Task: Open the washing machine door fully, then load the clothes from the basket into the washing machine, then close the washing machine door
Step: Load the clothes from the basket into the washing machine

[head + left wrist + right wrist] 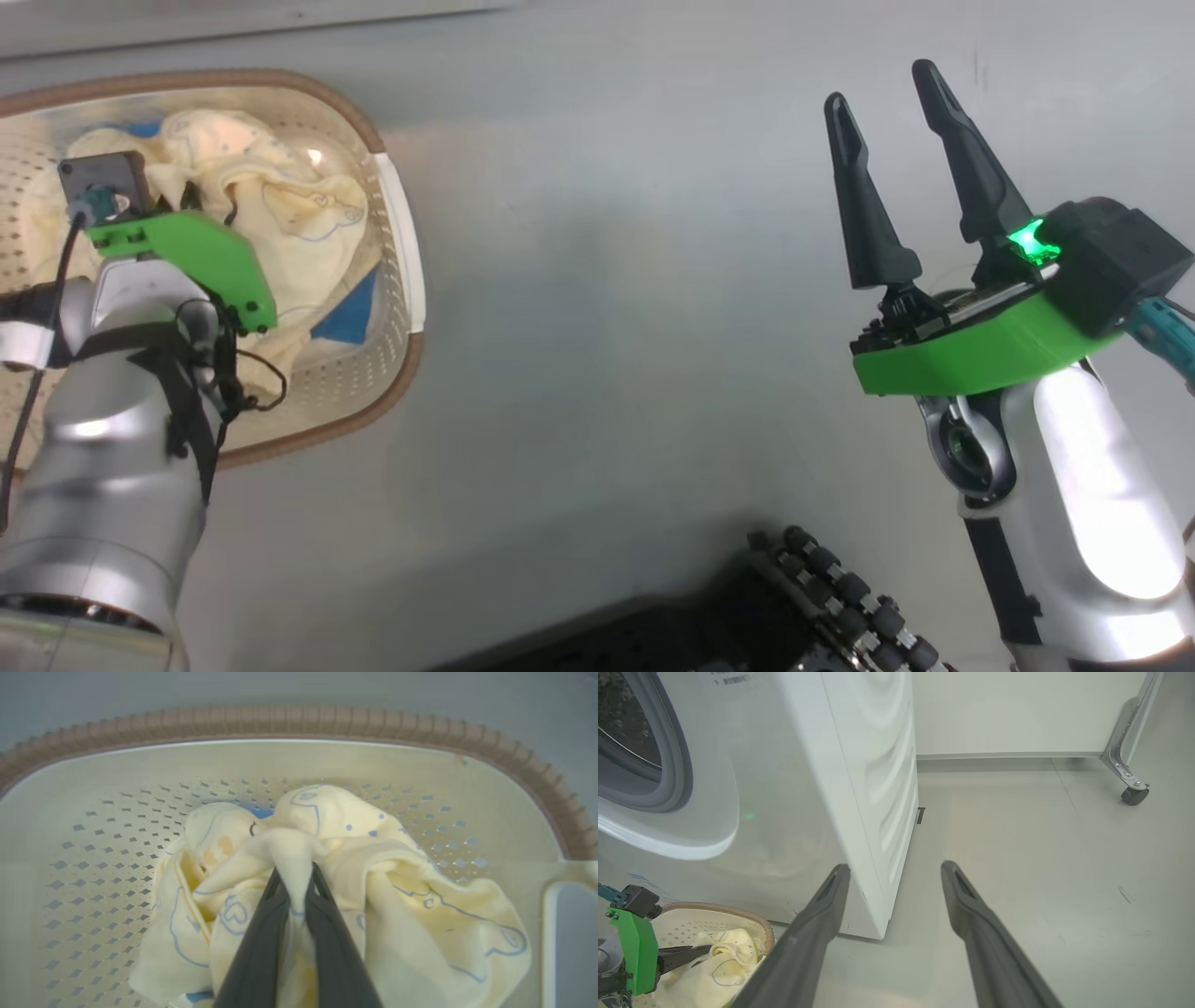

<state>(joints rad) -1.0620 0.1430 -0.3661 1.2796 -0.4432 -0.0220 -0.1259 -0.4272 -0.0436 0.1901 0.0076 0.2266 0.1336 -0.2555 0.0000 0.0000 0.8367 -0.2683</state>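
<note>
Bright, even light; glare whitens the silver right forearm (1106, 485); lens distortion bows the brown-rimmed cream plastic basket (299, 760); grey floor (607, 327) softly shadowed.

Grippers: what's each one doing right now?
Left gripper: shut on clothes in the basket.
Right gripper: open, holding nothing.

basket (397, 224) cropped left, drum (623, 723) interior seemingly blurred

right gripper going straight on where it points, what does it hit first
Probably the washer, its side near the front corner; depth is unclear, so the right gripper could reach the floor beside it.
</note>
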